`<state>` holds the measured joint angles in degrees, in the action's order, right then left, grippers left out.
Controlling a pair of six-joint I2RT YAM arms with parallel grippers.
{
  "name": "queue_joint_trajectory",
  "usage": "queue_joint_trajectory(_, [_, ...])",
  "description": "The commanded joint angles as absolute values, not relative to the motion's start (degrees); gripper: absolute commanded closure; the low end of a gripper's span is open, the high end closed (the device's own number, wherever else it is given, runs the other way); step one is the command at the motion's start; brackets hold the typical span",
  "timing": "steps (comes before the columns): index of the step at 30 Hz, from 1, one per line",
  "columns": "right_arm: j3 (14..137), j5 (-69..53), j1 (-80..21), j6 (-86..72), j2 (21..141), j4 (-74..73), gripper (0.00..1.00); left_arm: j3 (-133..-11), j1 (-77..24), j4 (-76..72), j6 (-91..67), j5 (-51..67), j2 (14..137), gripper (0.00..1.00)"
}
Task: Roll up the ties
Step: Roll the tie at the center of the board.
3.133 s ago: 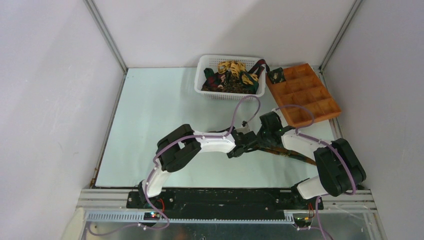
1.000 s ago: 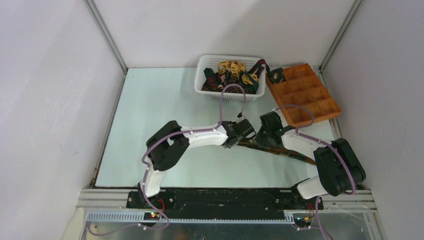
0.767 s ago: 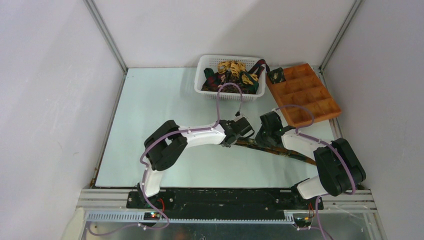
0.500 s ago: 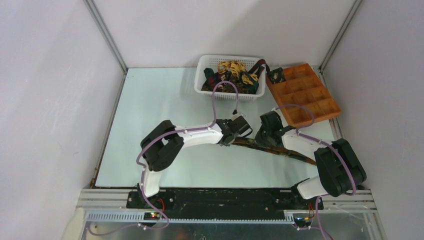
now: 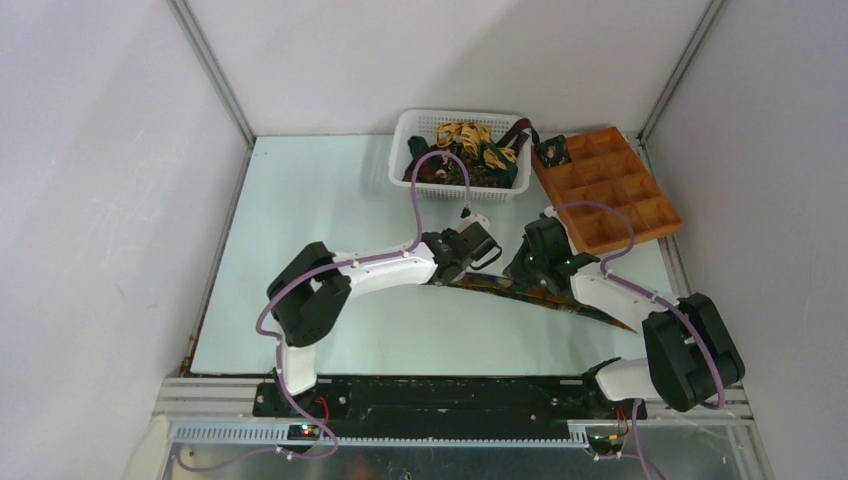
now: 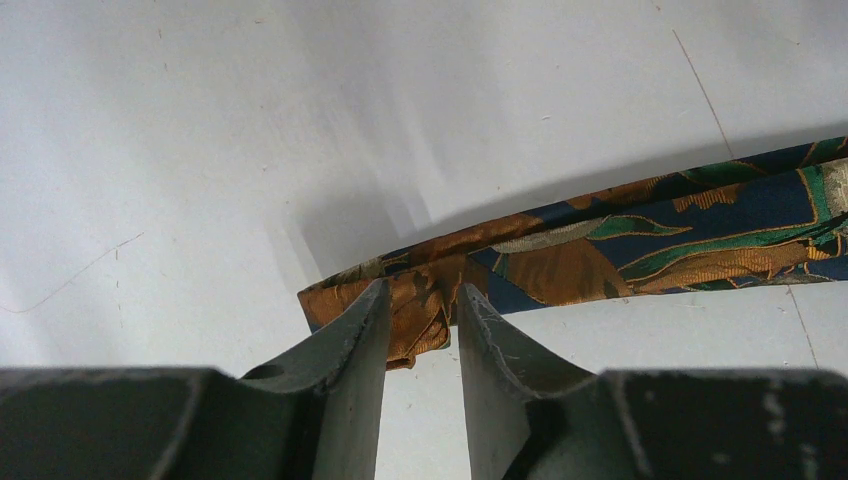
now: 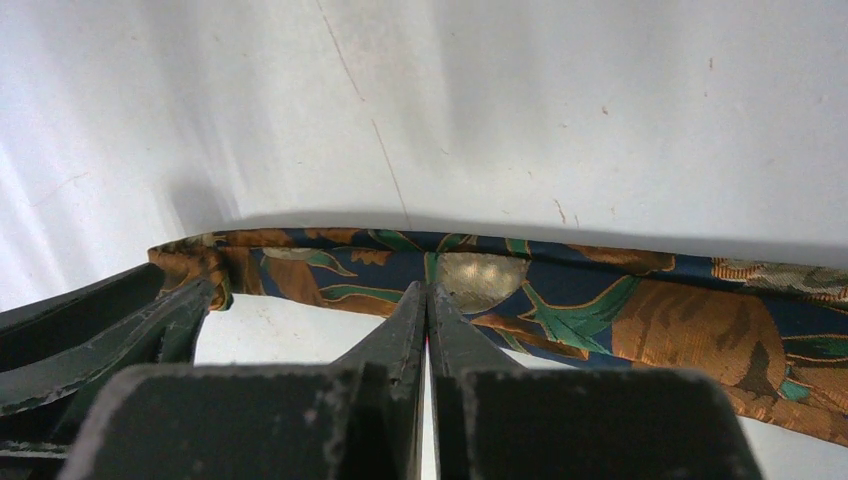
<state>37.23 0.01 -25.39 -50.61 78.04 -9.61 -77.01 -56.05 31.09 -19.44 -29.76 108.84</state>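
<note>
Pale table [image 5: 353,219], both arms reaching over its middle. Orange-brown compartment tray [image 5: 640,190] sits just beyond the right gripper [image 5: 530,280], off to its right. White basket [image 5: 410,125] is further out, beyond the left gripper [image 5: 452,272], touching the tray's left corner.

One long patterned tie [image 5: 560,302], dark blue with orange and green, lies flat across the table under both grippers. It runs from the left gripper's tips, past the right gripper, back toward the right arm's base. More ties [image 5: 465,150], yellow-gold and dark green, are heaped in the basket, well out from both grippers.

Left gripper [image 6: 420,300]: fingers [image 6: 365,320] opening just above the tie's [image 6: 640,235] narrow orange end, which is folded over and bunched below them.

Right gripper [image 7: 428,295]: jaws pressed together, tips raised just above the near edge of the tie [image 7: 640,310], just right of the left gripper. No fabric is caught between them.

Small dark rolled tie [image 5: 552,150] sits in the tray's far-left compartment, beyond the right gripper.
</note>
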Motion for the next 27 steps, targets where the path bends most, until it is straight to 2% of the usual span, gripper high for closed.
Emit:
queue_joint_trajectory(1, [37.35,-1.1,-25.49,-49.11,75.95,-6.72,0.96,-76.7,-55.72,29.95,-20.64,-31.0,104.84,0.63])
queue_joint_trajectory(7, [37.35,-4.91,-25.89,-47.05,74.94,-2.42,0.85,-75.49,-55.41,29.4,-21.26,-33.75,99.9,0.61])
queue_joint_trajectory(10, [39.16,-7.53,-27.47,-46.16,75.24,-1.22,0.71,-72.4,-53.9,27.43,-22.57,-34.28,95.21,0.57])
queue_joint_trajectory(18, [46.2,-14.53,-34.24,-47.71,85.34,4.54,0.62,-54.54,-45.12,15.05,-30.42,-26.74,76.86,0.4])
queue_joint_trajectory(22, [49.08,-17.67,-36.36,-50.56,91.62,9.24,0.57,-45.58,-40.44,9.18,-34.03,-21.71,71.45,0.36])
queue_joint_trajectory(27, [53.46,-18.67,-37.07,-51.2,97.61,9.25,0.51,-40.36,-35.57,4.86,-36.83,-14.73,69.63,0.34])
